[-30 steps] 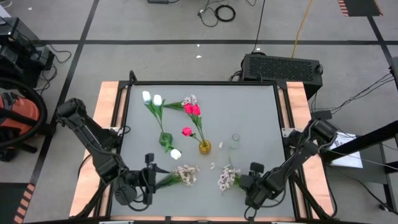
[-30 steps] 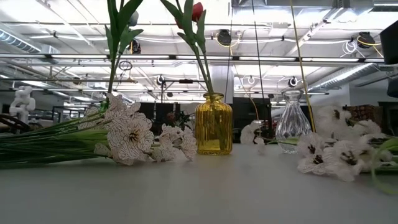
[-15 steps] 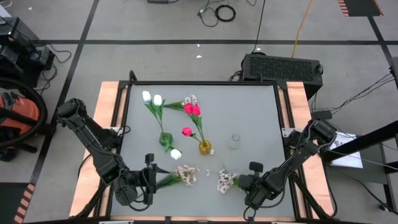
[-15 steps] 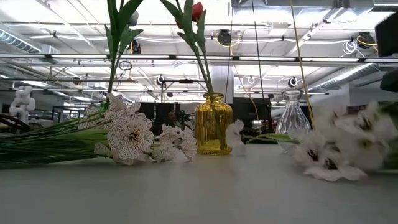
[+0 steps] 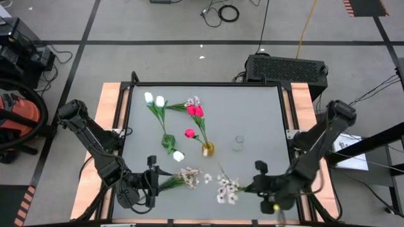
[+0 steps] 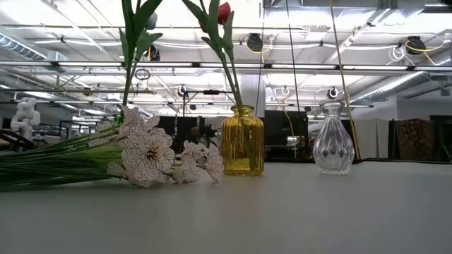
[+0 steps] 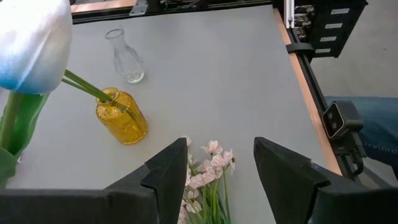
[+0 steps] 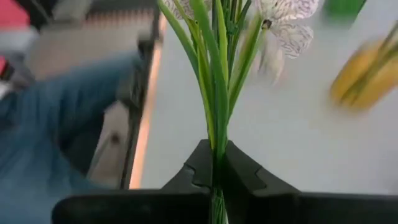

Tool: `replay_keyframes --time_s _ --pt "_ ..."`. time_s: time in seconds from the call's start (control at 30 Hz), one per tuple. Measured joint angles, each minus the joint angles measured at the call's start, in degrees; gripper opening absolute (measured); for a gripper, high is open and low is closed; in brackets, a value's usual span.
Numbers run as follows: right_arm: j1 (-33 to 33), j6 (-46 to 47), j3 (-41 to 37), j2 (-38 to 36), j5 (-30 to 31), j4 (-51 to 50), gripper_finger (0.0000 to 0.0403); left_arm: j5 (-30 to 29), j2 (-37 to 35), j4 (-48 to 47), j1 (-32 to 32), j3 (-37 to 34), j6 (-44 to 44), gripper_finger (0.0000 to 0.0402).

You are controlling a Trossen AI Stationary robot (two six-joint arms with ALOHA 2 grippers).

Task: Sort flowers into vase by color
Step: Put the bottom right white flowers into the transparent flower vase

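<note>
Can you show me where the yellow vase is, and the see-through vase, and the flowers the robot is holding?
Yellow vase [image 6: 242, 141], low view, on its ribbed belly.
Clear vase [image 6: 332, 147], low view, on its round body.
Held flowers [image 5: 225, 189], high view, on the pale blossoms.

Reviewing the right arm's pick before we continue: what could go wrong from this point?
1. The right gripper is shut on thin stems of the whitish spray, low down; they may slip or swing.
2. The clear vase has a narrow neck; the bunched stems may miss or tip it.
3. The yellow vase with red tulips stands close by and could be knocked.
</note>
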Motion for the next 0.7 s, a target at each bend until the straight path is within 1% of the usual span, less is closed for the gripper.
replay_keyframes --time_s 0.1,0.2,0.3,0.37,0.43,0.53,0.63,0.7 --pt "2.0 -7.6 0.0 -4.7 10.0 2.7 0.0004 0.0 0.0 0.0 0.0 0.0 0.0 0.0194" --pt "3.2 -17.3 0.0 -8.1 20.3 6.6 0.0004 0.0 0.0 0.0 0.0 0.0 0.0 0.0194" --pt "2.7 -25.5 0.0 -10.4 30.7 10.4 0.0004 0.0 0.0 0.3 0.0 0.0 0.0 0.0194" --pt "1.1 -29.4 0.0 -11.4 36.3 12.6 0.0004 -0.1 0.0 0.4 0.0 0.0 0.0 0.0194" --pt "-1.9 -33.3 0.0 -12.5 37.7 14.5 0.0004 -0.4 0.0 0.4 0.0 0.0 0.0 0.0194" --pt "-7.9 -35.2 0.0 -13.9 36.4 15.7 0.0004 -0.4 0.0 0.4 0.0 0.0 -0.2 0.0194" --pt "-15.2 -36.5 0.0 -15.1 31.9 15.6 0.0004 -0.4 0.0 0.2 0.0 0.0 -1.4 0.0194" --pt "-20.2 -35.1 0.0 -15.4 28.3 15.6 0.0004 -0.5 0.0 0.1 0.0 0.0 -1.6 0.0194"
